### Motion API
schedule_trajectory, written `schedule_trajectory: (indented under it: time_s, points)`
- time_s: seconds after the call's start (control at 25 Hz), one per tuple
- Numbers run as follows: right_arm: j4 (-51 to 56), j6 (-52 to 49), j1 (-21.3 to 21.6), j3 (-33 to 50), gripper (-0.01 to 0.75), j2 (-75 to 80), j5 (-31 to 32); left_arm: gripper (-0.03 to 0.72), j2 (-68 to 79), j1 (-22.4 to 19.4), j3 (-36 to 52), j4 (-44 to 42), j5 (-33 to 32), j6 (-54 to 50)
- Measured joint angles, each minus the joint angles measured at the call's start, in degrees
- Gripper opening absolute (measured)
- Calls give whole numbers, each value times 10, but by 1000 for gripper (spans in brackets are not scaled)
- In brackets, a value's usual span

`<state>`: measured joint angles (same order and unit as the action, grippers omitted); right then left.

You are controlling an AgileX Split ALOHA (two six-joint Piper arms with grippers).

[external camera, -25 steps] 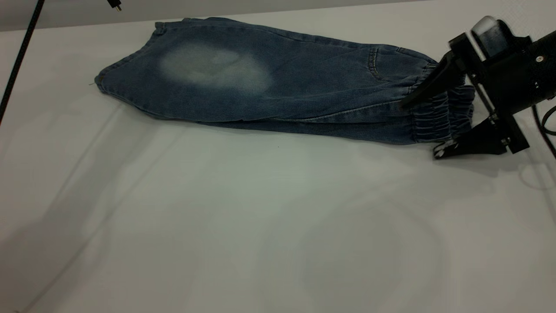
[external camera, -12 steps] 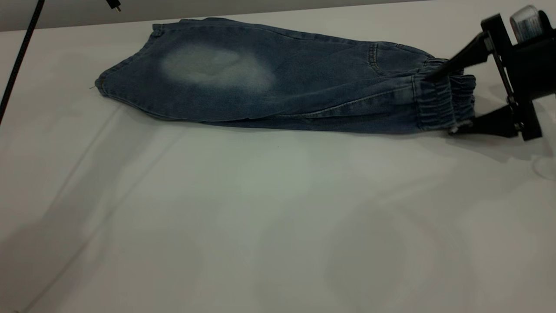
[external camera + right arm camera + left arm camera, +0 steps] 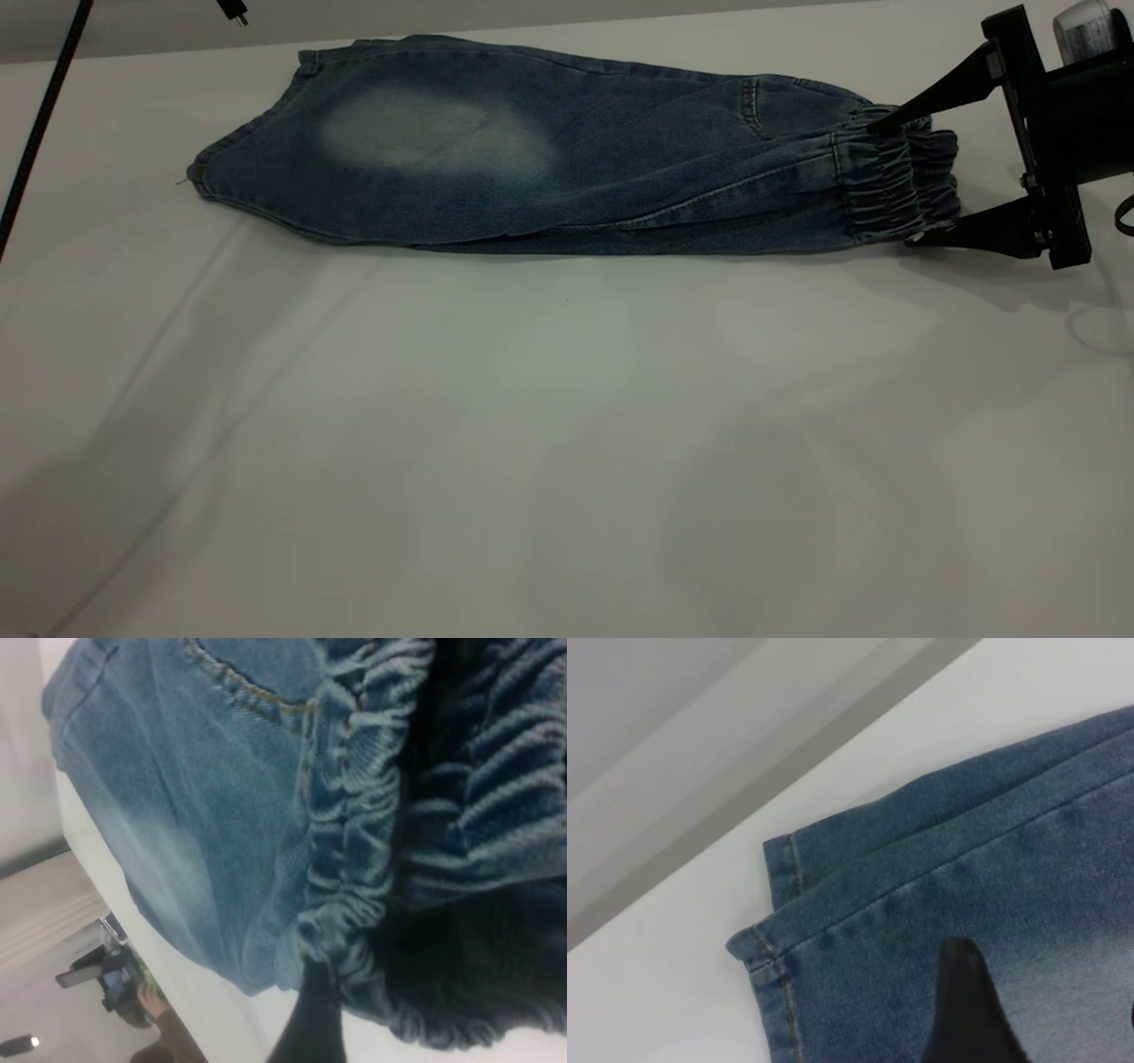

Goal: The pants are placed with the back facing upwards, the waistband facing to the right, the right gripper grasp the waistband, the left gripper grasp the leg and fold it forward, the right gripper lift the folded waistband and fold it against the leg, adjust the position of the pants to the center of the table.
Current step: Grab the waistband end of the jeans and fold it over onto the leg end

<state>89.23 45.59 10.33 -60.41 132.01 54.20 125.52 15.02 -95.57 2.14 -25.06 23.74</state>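
Exterior: right gripper [image 3: 917, 182] straddles waistband [image 3: 895, 182]

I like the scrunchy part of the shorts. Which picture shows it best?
The right wrist view: the gathered, ruched blue denim waistband fills about the right half of the picture, its folds seen up close. The exterior view shows the waistband small at the shorts' right end, between the open fingers of the black right hand. The left wrist view shows only a leg hem.

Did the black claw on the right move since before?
Yes. The right claw slid right and toward the table's far edge, still straddling the waistband.
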Motion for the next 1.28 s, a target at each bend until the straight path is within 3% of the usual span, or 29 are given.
schedule_trajectory:
  time_s: [0.8,0.96,1.28]
  points:
    - [43,0,-24,0,578,-1,-86,400,0,1,0,-2,-13,0]
    - [51,-2,-24,0,516,-2,-113,400,0,1,0,-2,-17,0]
    - [95,26,-24,0,295,0,-149,400,0,11,0,-5,-21,0]
